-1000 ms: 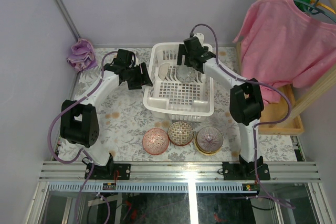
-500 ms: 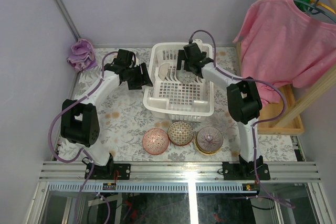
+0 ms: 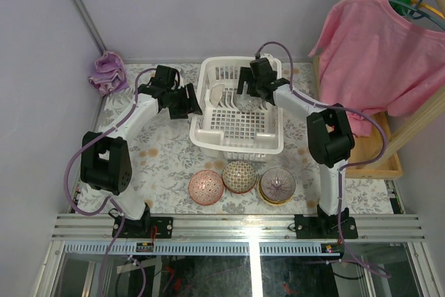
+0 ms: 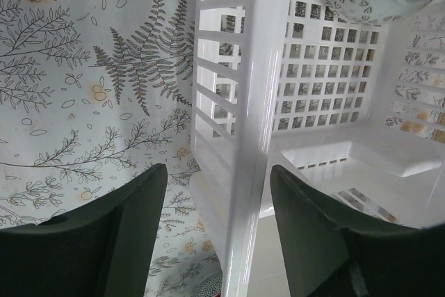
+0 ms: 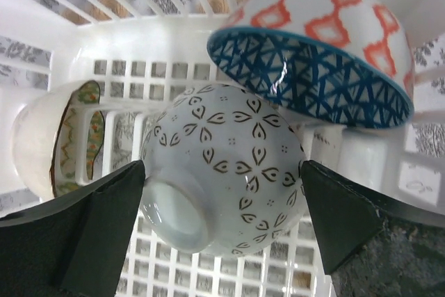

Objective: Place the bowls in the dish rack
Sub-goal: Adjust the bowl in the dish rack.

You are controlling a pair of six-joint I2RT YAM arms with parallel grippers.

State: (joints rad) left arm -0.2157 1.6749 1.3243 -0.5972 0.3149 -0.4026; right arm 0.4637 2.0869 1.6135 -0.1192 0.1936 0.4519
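Observation:
The white dish rack (image 3: 240, 137) stands mid-table. My right gripper (image 3: 252, 95) is over its back part, fingertips touching both sides of a whitish bowl with dark petal marks (image 5: 229, 172), foot toward the camera. That bowl leans on a blue-netted, orange-patterned bowl (image 5: 327, 60); a white bowl with a green-orange inside (image 5: 62, 137) stands to its left. My left gripper (image 4: 219, 227) is open, its fingers astride the rack's left wall (image 4: 247, 137), not touching it. On the table in front lie a pink-red bowl (image 3: 206, 186), a netted bowl (image 3: 238, 176) and a tan-yellow bowl (image 3: 277, 185).
A purple cloth (image 3: 108, 72) lies at the far left corner. A pink shirt (image 3: 379, 53) hangs on the right above a wooden tray (image 3: 379, 158). A metal rail runs along the near table edge.
My right wrist has moved slightly down over the rack; the whitish bowl stays low among the rack's bowls. The left arm has not moved.

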